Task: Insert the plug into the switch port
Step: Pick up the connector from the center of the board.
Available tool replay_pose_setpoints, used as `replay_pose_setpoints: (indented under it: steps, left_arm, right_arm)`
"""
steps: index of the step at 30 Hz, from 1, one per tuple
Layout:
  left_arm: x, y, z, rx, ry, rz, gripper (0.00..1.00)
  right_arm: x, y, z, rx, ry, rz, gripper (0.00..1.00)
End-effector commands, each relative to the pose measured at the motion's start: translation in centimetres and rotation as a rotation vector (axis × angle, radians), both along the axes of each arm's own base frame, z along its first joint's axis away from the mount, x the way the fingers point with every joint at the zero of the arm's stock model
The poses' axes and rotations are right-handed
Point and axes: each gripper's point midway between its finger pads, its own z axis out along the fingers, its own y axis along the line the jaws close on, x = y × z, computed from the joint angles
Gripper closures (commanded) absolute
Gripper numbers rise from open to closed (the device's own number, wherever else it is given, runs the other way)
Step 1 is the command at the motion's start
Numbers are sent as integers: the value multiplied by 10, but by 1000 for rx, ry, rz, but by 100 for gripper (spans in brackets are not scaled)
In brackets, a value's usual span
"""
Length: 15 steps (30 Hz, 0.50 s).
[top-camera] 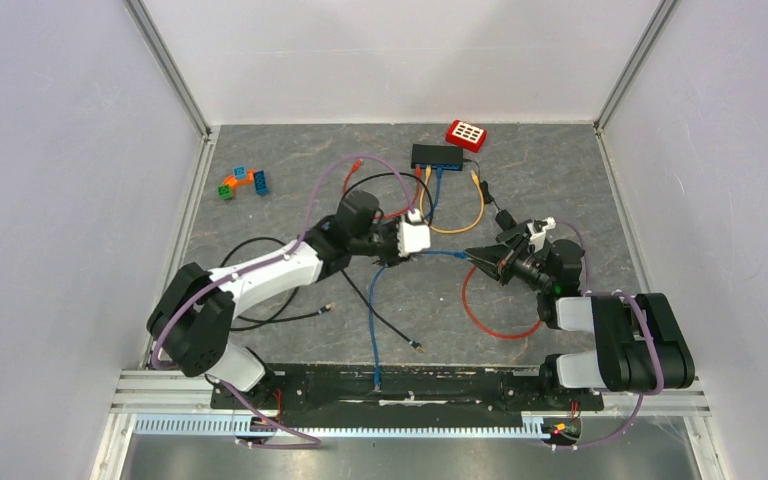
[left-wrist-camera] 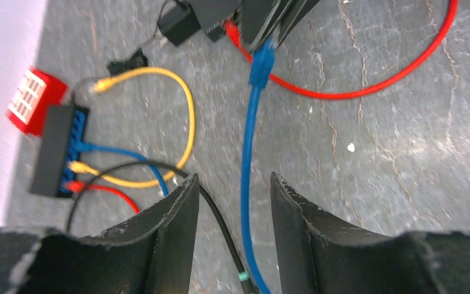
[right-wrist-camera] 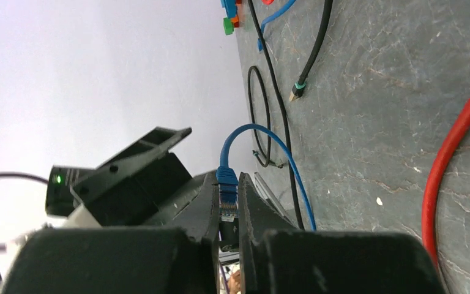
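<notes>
One table [top-camera: 600, 190]: a grey mottled surface, walled by pale panels on three sides.
Two arms: both are reached inward over the middle of the table, tips turned toward each other and near one another.
Switch [top-camera: 437, 155]: a black box is set at the far edge, just beside a red box [top-camera: 467, 134]; blue, yellow and red leads are seen plugged into its front.
Loose cables: a red cable [top-camera: 480, 318], a yellow cable [top-camera: 460, 222] and a black cable [top-camera: 385, 315] are laid about the table.
Blue cable [top-camera: 373, 340]: it is run from the near edge up to the grippers.
Left gripper [left-wrist-camera: 235, 205]: released, its fingers [left-wrist-camera: 174, 233] spread; the blue cable is passed between them ungripped.
Right gripper [right-wrist-camera: 227, 228]: clenched on the plug.
Plug [right-wrist-camera: 227, 184]: blue-booted, pinched between the right fingers and held above the table, well apart from the switch.
</notes>
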Motion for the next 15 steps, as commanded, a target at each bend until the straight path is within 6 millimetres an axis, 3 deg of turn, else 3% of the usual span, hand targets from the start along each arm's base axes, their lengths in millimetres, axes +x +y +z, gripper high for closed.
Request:
replay_pose_setpoints:
  steps: [1,5,15]
  left_arm:
    - [19,-26,24,-16,-344,29,47]
    - [13,-48,21,-23,-390,-12,47]
    - [6,-71,1,-3,-388,-59,48]
  right_arm:
    - [0,-2,9,35,-11,-31,100]
    - [-1,-3,4,21,8,-41,100]
    - [0,-2,10,46,-2,-35,100]
